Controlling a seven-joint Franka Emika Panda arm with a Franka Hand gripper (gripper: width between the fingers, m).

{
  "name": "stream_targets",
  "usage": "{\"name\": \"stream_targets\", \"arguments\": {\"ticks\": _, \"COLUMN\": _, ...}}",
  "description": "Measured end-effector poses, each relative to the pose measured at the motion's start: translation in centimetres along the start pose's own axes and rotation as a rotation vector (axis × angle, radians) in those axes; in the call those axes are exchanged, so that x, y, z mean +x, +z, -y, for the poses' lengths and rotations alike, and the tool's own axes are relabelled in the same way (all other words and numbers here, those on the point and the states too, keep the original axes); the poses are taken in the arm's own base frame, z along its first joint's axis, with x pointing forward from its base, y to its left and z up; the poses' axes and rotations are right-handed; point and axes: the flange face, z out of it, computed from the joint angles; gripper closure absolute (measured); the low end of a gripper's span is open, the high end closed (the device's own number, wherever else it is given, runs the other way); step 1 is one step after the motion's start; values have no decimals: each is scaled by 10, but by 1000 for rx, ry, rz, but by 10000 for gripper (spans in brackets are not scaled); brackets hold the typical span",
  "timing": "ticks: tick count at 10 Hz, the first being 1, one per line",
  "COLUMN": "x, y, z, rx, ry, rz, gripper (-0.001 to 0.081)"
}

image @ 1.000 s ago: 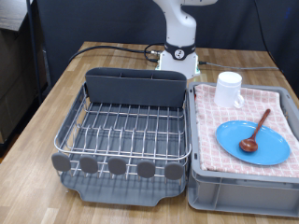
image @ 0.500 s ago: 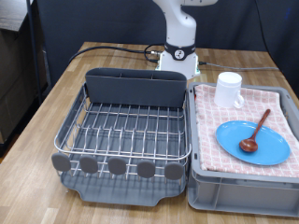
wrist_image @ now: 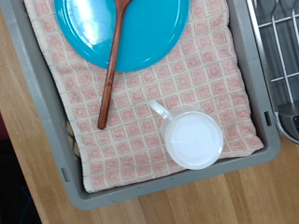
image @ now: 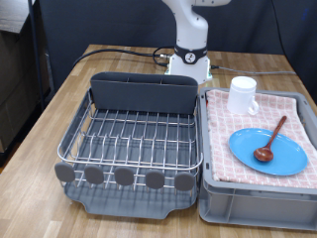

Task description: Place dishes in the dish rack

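Your rack (image: 134, 139) stands on the table (image: 59, 99) with nothing on its wires; no dish has gone in yet. Everything you need lies in the crate (image: 260, 203) touching the rack on the exterior view's right, on the checkered cloth (image: 292, 104).

The plate (image: 272, 151) is the largest piece, lying flat on the cloth at the crate's end nearest the exterior camera. Judge it as stiff, smooth and probably slippery, and breakable if dropped. Lying flat, it offers only its rim; take it there, at a bare stretch away from the spoon.

The mug (image: 243, 95) stands upside down at the crate's far end, well apart from the plate, mouth down, its handle (wrist_image: 161, 111) pointing towards the plate. It looks light for its size, hard and likely fragile. The outside of the body looks the surest hold, one finger on each side; the handle is thin and curved.

The spoon (image: 269, 139) rests with its bowl on the plate and its shaft running off the plate towards the mug. It is wood, so light, stiff and not delicate. The shaft part lying over the cloth is the easiest place to pinch.

The gripper appears in neither view, so you cannot tell whether its fingers are apart or together; the wrist camera looks down on the crate from above.
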Motion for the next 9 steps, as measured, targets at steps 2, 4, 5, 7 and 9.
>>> {"name": "stream_targets", "arguments": {"ticks": 2, "x": -5, "y": 2, "z": 15, "rx": 0, "ry": 14, "rz": 0, "gripper": 3}}
{"name": "stream_targets", "arguments": {"ticks": 4, "x": -1, "y": 16, "z": 27, "rx": 11, "ry": 4, "rz": -9, "gripper": 3}}
{"name": "stream_targets", "arguments": {"ticks": 5, "x": 3, "y": 29, "z": 32, "rx": 25, "ry": -5, "rz": -32, "gripper": 3}}
{"name": "stream_targets", "arguments": {"ticks": 7, "x": 6, "y": 66, "z": 38, "rx": 40, "ry": -16, "rz": -69, "gripper": 3}}
{"name": "stream_targets", "arguments": {"ticks": 9, "x": 5, "y": 103, "z": 42, "rx": 50, "ry": -11, "rz": -80, "gripper": 3}}
